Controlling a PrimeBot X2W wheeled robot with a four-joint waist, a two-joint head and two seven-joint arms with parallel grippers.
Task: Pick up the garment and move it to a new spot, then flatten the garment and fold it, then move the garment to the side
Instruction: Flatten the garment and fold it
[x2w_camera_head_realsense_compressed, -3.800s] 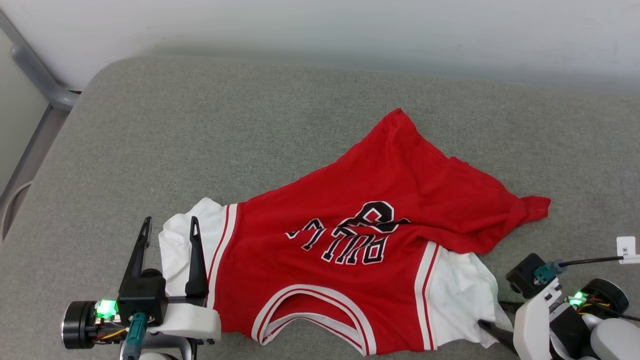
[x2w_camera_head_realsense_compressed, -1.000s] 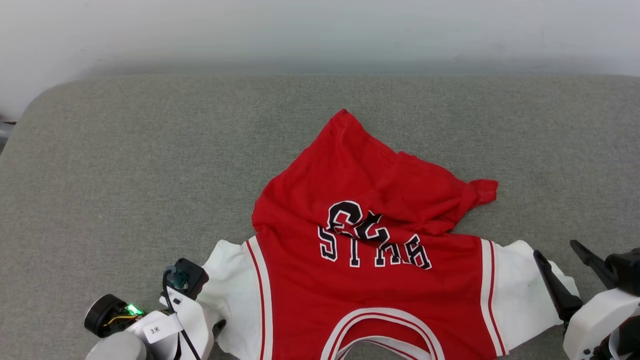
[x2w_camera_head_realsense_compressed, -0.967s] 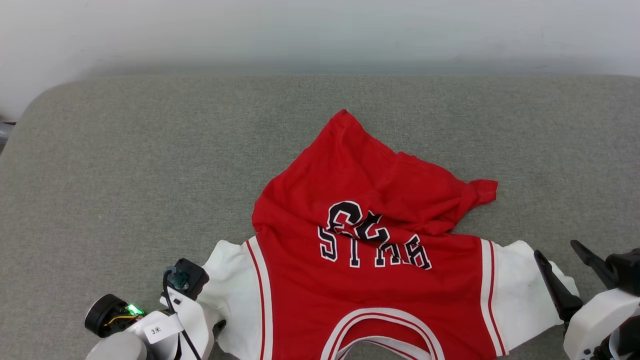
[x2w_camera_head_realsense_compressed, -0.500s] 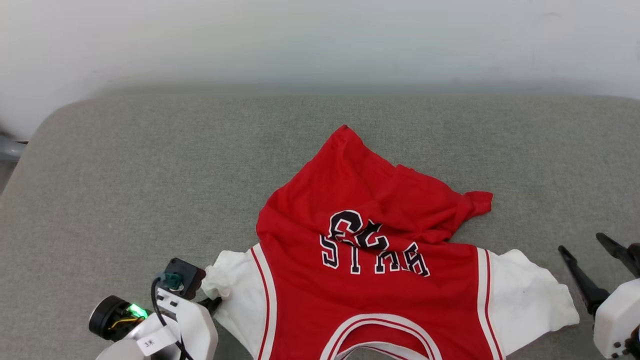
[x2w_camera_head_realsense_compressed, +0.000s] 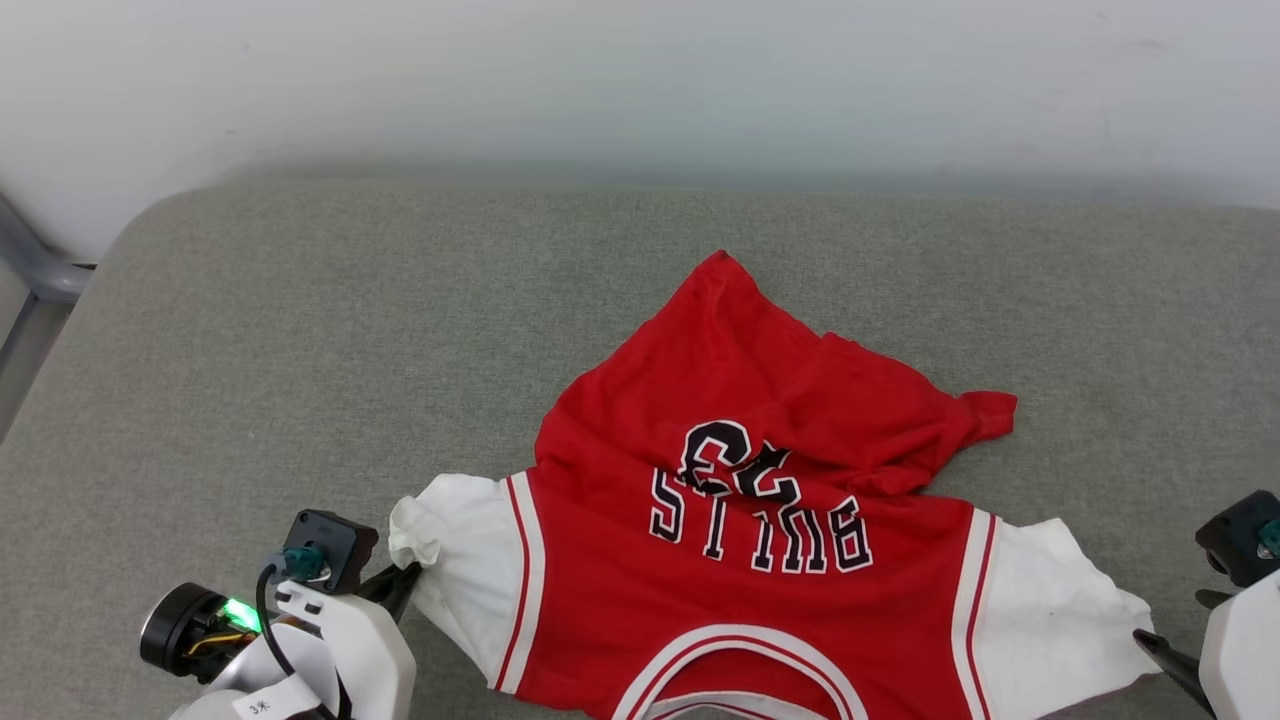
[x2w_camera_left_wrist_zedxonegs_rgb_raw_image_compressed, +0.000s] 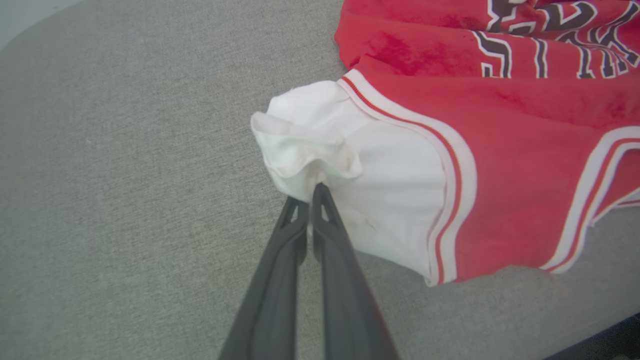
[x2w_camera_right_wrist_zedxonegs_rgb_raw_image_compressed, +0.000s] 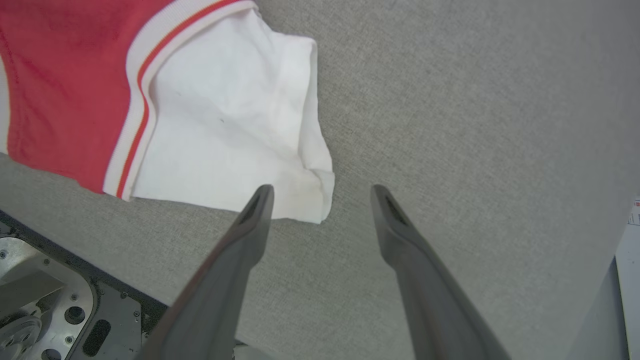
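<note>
Red jersey (x2w_camera_head_realsense_compressed: 740, 590) collar cut off at head view's bottom edge, hem bunched over the print. It lay on grey cushion (x2w_camera_head_realsense_compressed: 300, 330), white wall (x2w_camera_head_realsense_compressed: 640, 80) behind. Left pincer (x2w_camera_left_wrist_zedxonegs_rgb_raw_image_compressed: 311, 192) clenched on white sleeve (x2w_camera_left_wrist_zedxonegs_rgb_raw_image_compressed: 320, 145); right pincer (x2w_camera_right_wrist_zedxonegs_rgb_raw_image_compressed: 322, 192) released, just beside other sleeve (x2w_camera_right_wrist_zedxonegs_rgb_raw_image_compressed: 225, 125)

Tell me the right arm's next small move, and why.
Probably ease the right gripper forward and close on the white sleeve corner of the garment. The left gripper is shut on the other sleeve, while the right one is open, with that corner just at its fingertips, ungripped.
</note>
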